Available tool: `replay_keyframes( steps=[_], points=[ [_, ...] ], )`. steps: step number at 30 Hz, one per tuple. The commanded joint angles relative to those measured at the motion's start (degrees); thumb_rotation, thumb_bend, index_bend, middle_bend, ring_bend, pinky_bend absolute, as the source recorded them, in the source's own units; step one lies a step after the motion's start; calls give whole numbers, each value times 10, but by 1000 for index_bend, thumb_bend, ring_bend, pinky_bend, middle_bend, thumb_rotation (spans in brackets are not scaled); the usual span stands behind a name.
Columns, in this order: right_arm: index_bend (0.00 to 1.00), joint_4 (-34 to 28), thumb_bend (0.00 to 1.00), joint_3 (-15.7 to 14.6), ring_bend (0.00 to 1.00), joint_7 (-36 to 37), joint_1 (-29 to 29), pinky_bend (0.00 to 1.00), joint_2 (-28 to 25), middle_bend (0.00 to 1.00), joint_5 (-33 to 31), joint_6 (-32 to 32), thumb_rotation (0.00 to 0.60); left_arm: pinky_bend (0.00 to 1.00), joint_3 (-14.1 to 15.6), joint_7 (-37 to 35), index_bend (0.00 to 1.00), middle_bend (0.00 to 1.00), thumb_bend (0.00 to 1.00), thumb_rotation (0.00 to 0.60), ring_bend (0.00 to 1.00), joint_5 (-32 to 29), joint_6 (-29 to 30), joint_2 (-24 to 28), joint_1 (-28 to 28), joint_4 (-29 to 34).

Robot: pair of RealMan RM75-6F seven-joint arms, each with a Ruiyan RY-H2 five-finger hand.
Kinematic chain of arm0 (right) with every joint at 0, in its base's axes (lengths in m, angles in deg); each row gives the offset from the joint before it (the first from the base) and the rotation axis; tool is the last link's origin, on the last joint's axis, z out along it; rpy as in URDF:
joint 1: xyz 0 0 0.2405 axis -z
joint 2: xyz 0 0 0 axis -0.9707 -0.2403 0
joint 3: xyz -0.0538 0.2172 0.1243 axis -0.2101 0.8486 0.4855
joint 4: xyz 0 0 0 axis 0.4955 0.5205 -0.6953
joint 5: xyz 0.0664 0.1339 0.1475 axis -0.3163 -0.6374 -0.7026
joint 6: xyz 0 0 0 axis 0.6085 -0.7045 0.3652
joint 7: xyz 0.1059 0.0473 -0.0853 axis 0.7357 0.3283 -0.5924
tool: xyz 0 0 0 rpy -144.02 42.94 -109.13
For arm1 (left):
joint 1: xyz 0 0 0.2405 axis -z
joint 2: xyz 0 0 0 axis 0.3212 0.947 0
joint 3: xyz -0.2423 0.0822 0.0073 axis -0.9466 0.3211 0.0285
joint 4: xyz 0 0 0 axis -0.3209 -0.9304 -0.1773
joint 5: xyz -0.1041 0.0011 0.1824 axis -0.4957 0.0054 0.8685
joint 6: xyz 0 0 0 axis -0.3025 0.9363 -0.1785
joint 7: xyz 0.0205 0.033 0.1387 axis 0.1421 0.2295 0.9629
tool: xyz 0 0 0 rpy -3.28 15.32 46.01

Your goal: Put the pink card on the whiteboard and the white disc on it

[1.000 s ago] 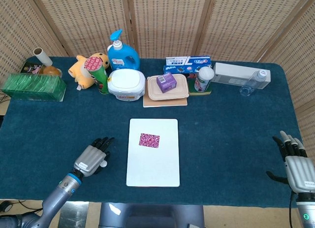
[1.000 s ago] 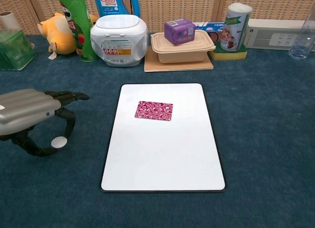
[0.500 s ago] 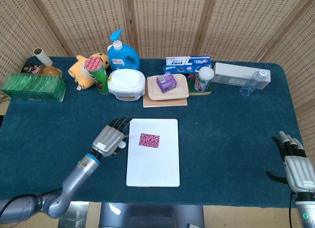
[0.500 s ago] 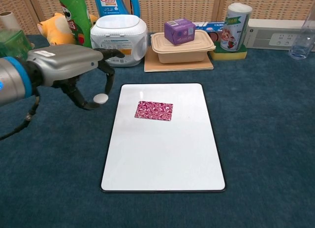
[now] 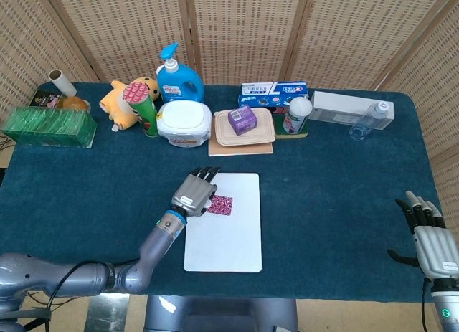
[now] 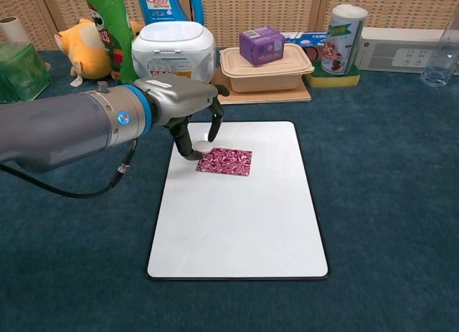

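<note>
We see a blue-carpeted counter [image 5: 337, 196] before wicker screens [image 5: 237, 31]; our left hand [image 6: 188, 106] pinches the white disc [image 6: 205, 146], right hand [image 5: 430, 235] spread, holding nothing.

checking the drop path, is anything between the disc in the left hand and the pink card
Nothing visible. The left hand holds the disc just above the card's left edge, over the whiteboard. The card's top is bare, and the clutter sits behind the board.
</note>
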Motion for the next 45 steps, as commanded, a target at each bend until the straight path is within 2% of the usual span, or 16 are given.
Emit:
replay_keyframes(
  steps=[1,21,25,28,32,36,39,43,45],
  points=[
    [81,-1,0,-1,0,0,0,0,0,0,2,0,600,110,2,7,578,0,263,600,0,-21,5,-13,14,-17],
    [81,-3,0,-3,0,2,1,0,-2,0,5,-3,600,110,18,-17,565,0,252,600,0,-50,8,-35,46,-48],
    [82,-3,0,-3,0,3,1,0,-3,0,5,-4,600,110,20,-18,382,0,233,600,0,-60,11,-34,50,-44],
    [81,-4,0,-3,0,6,1,0,-4,0,5,-3,600,110,22,-19,359,0,233,600,0,-63,14,-31,52,-40],
    [81,-5,0,-3,0,7,2,0,-5,0,6,-4,600,109,23,-26,222,0,230,600,0,-63,13,-27,54,-35],
    [81,-5,0,-3,0,9,2,0,-6,0,6,-5,600,109,22,-38,158,0,227,600,0,-56,13,-21,53,-25],
    [82,-5,0,-2,0,12,2,0,-7,0,6,-6,600,110,25,-53,128,0,220,600,0,-33,23,-4,45,1],
    [81,-4,0,-1,0,15,2,0,-8,0,5,-7,600,110,41,-69,12,0,171,600,0,14,53,36,24,52],
    [81,-4,0,0,0,15,2,0,-8,0,4,-7,600,110,50,-80,0,0,142,600,0,42,68,55,11,75]
  ],
)
